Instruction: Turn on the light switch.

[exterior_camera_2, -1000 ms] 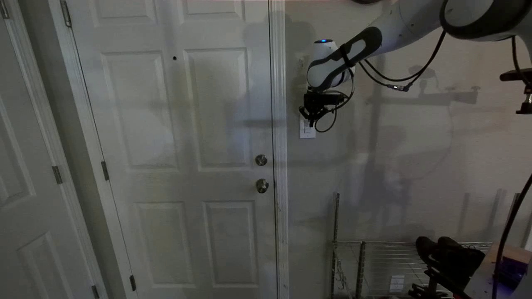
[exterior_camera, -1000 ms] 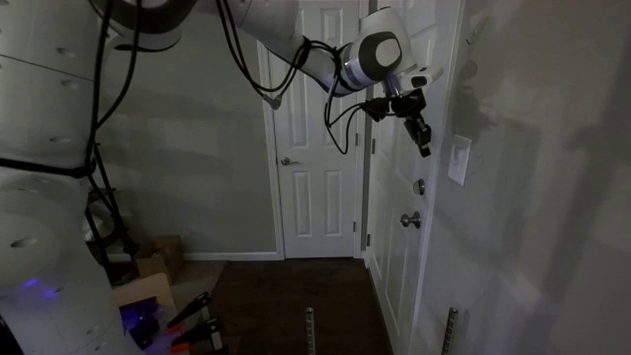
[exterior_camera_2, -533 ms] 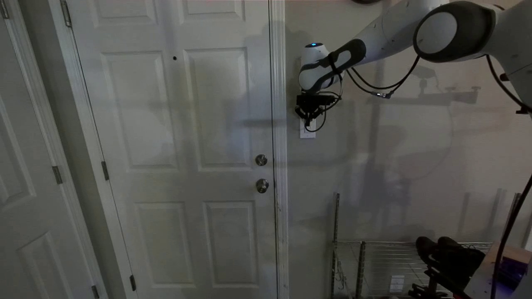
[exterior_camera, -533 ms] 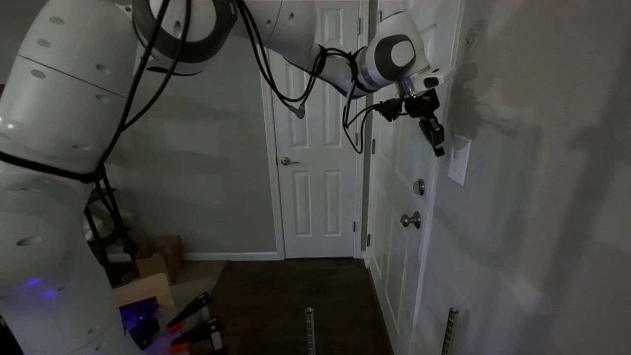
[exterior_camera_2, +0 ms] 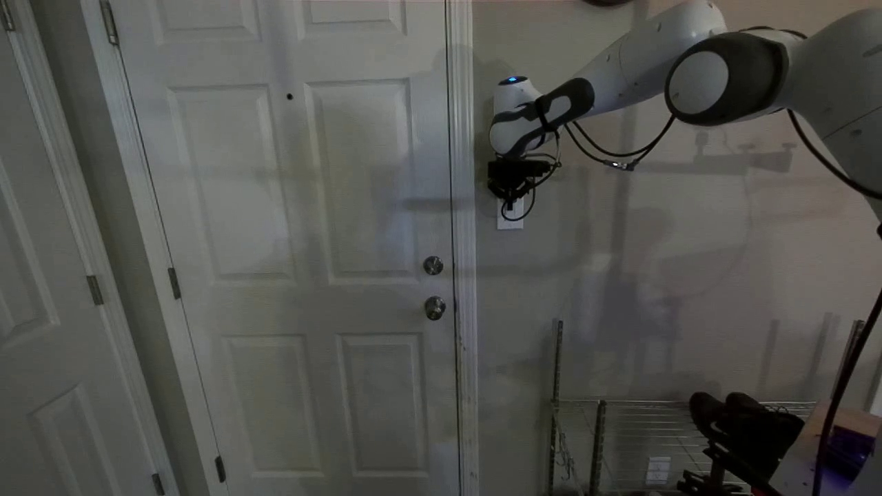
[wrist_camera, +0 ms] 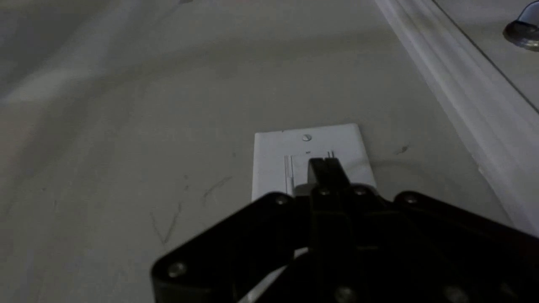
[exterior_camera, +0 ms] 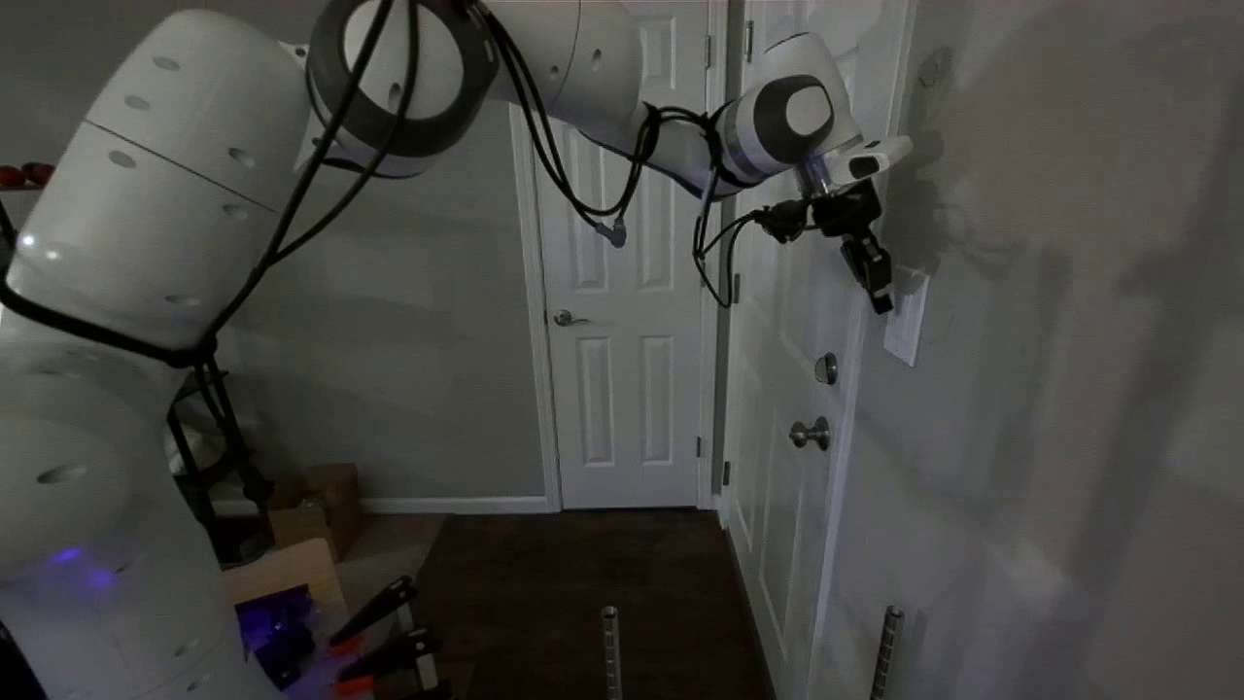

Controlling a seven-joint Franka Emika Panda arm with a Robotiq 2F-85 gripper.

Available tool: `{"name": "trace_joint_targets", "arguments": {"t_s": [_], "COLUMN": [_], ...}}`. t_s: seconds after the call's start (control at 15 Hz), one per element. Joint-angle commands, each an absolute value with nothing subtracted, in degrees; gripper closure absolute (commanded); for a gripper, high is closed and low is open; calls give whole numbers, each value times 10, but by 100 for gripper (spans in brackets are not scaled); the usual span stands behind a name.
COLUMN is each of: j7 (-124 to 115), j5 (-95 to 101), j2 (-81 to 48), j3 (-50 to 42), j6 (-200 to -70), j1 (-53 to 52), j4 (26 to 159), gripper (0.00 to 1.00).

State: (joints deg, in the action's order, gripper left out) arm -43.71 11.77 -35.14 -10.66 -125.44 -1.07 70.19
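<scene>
Dim light falls on a grey wall point(exterior_camera_2: 586, 289) with a white panelled door point(exterior_camera_2: 314, 303) set beside it. Fixed upright to that wall is the light switch point(exterior_camera: 908, 326), a small pale plate just beyond the door trim point(exterior_camera_2: 463, 344). Taking the switch as the middle of the dial in both exterior views, a round metal lock point(exterior_camera_2: 433, 265) lies toward eight o'clock and a door knob point(exterior_camera_2: 435, 308) between seven and eight. From two o'clock in an exterior view a robot arm point(exterior_camera_2: 696, 83) stretches down to the plate, and its pincer point(wrist_camera: 324, 161) stands clenched: in the wrist view the black fingertips point(wrist_camera: 335, 171) meet side by side. They lie in front of the plate, over its paddle point(wrist_camera: 300, 164), which is partly hidden behind them; whether they touch it, and which way the paddle is set, I cannot tell. At twelve o'clock on the plate in that wrist view sits a screw point(wrist_camera: 307, 137); off the plate toward two is a round metal fitting point(wrist_camera: 524, 35), cut by the edge of the view, and toward eight some faint scratches point(wrist_camera: 172, 227) mark the wall. Farther off, a wire rack point(exterior_camera_2: 598, 448) stands below the switch at five o'clock in an exterior view, and a cardboard box point(exterior_camera: 335, 501) sits low, between eight and nine, likewise in an exterior view.
</scene>
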Motion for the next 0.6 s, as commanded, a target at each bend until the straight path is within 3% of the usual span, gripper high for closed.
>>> {"name": "trace_joint_targets", "arguments": {"t_s": [0.0,0.53], "j7": [-455,-475], "j5": [140,211], "j2": [-370,-370], "j3": [-128,-158], "j6": [-1239,-1252], "j1": [-25,-63], "j4": [680,688], "gripper": [96,96]}}
